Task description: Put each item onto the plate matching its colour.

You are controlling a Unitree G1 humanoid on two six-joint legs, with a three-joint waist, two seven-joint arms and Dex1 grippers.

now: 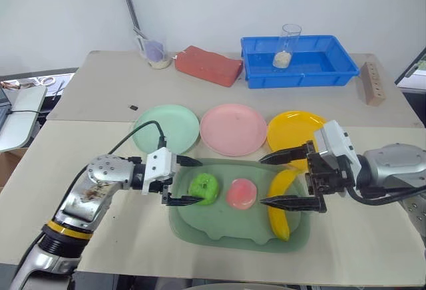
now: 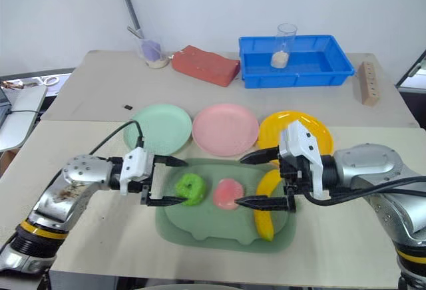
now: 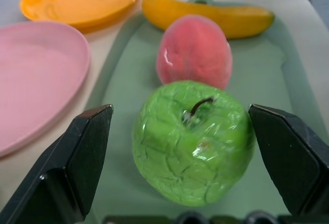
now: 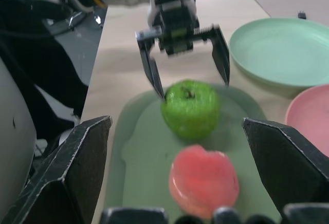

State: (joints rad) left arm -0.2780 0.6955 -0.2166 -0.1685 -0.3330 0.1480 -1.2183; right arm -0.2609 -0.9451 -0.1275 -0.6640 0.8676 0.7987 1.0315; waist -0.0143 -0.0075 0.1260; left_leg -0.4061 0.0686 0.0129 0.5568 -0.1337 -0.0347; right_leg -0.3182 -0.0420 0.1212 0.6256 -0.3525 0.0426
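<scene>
Left pincer (image 1: pixel 188 180) spread around apple (image 1: pixel 203 188) (no contact); right pincer (image 1: pixel 283 179) spread near banana (image 1: pixel 280 203).

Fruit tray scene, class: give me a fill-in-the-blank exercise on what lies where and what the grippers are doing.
1. The apple, peach and banana all lie on the dull-green ____.
2. The open left gripper has its two fingers either side of the ____.
3. Of the three plates, the pink plate sits between the yellow plate and the ____ one.
4. The clear cup stands inside the ____ bin.

Missing words: tray; apple; mint green; blue
</scene>
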